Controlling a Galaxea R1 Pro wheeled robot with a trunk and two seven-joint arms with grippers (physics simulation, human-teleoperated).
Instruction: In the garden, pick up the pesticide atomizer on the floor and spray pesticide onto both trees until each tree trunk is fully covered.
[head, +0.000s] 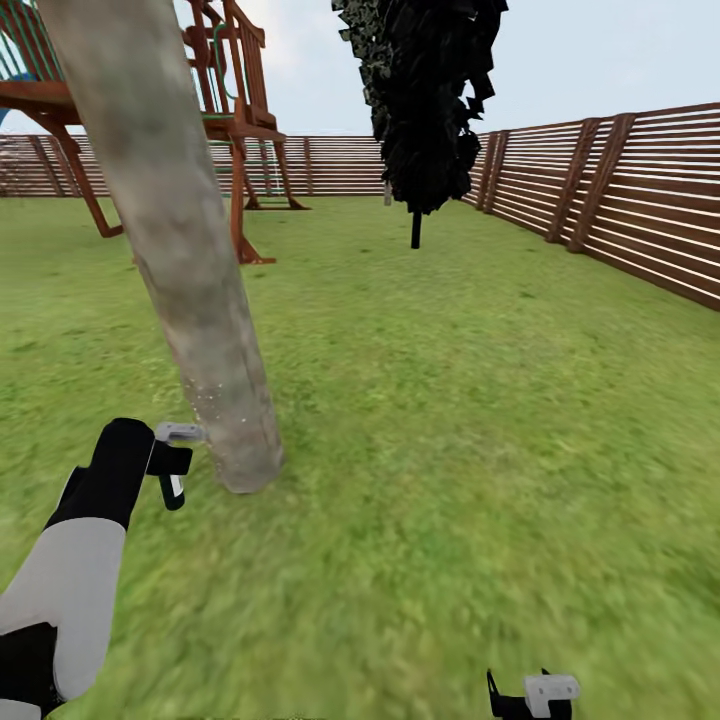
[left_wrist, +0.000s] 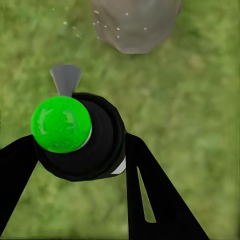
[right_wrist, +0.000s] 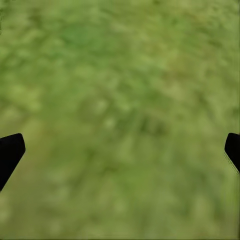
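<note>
A thick, mottled grey-beige tree trunk (head: 190, 270) leans up to the left from its base in the grass. My left gripper (head: 177, 462) hangs just left of that base, shut on the pesticide atomizer (head: 172, 489). In the left wrist view the atomizer (left_wrist: 95, 145) is a black bottle with a bright green cap between the black fingers (left_wrist: 150, 195), and its grey nozzle points towards the trunk base (left_wrist: 135, 25). White pesticide specks (left_wrist: 96, 22) dot the trunk's lower part (head: 207, 395). My right gripper (head: 530, 695) is low at the front, open over bare grass (right_wrist: 120, 100).
A dark-leaved tree (head: 425, 100) on a thin stem stands farther back near the fence corner. A brown slat fence (head: 620, 190) runs along the right and the back. A wooden play structure (head: 235, 110) stands behind the trunk. Open lawn (head: 470, 400) spreads to the right.
</note>
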